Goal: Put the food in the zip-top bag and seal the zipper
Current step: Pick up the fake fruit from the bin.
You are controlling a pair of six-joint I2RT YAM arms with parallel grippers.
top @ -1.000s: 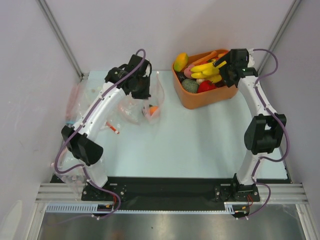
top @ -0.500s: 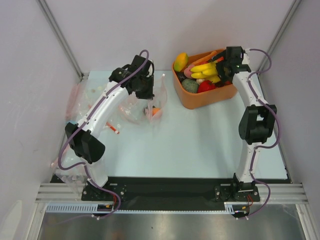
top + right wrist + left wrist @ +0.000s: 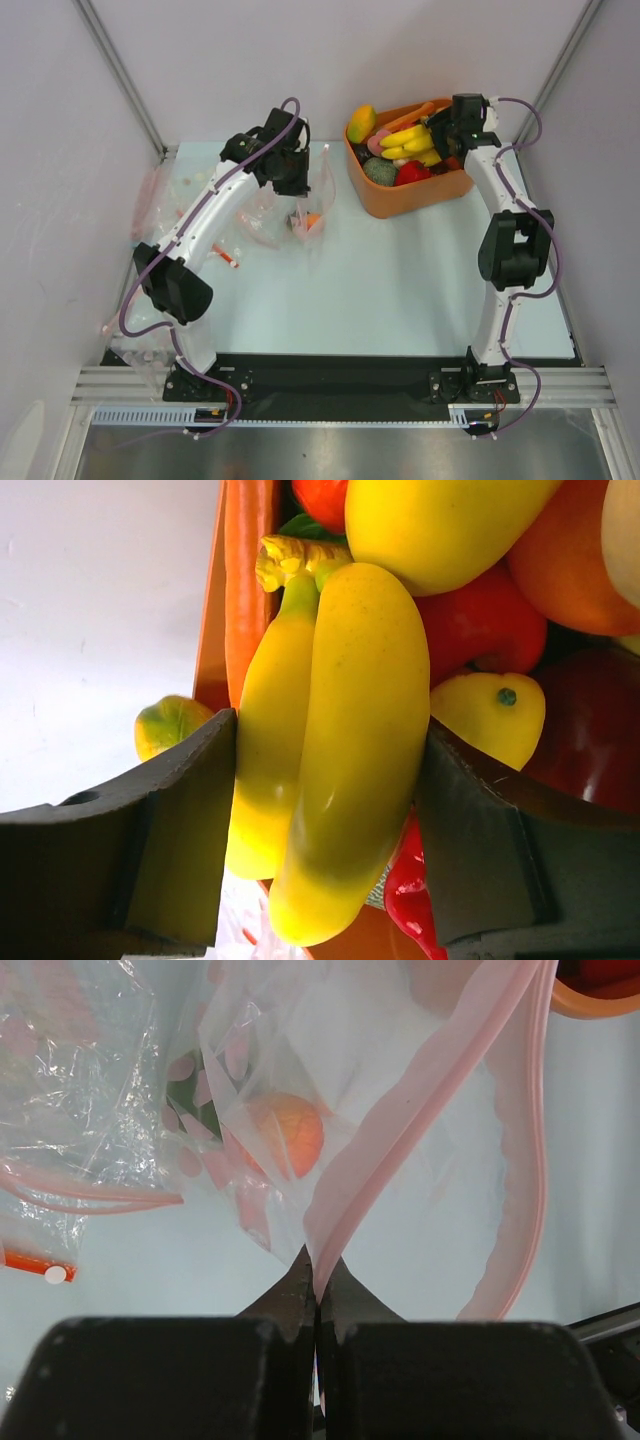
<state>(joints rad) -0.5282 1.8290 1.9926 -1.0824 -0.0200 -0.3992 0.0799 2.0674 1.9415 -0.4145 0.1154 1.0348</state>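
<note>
My right gripper (image 3: 328, 726) is clamped across the bananas (image 3: 335, 750), which sit on top of the pile in the orange tub (image 3: 420, 196). They look light, hard, glossy and curved, so likely slippery; I'd hold mid-bunch. My left gripper (image 3: 316, 1288) is pinched tight on the zipper (image 3: 410, 1125) of the zip-top bag (image 3: 270, 1060), left of the tub. The film looks thin and floppy.

The table (image 3: 400, 290) is flat and pale blue-green. A plain white far wall (image 3: 330, 50) stands behind it, with a white left wall (image 3: 50, 150) and right wall (image 3: 615, 200). Thin grey posts (image 3: 120, 75) rise at the far corners. On the near side are a black strip (image 3: 330, 375), a silver rail (image 3: 120, 382) and a shiny metal sheet (image 3: 330, 455). The light is soft.
</note>
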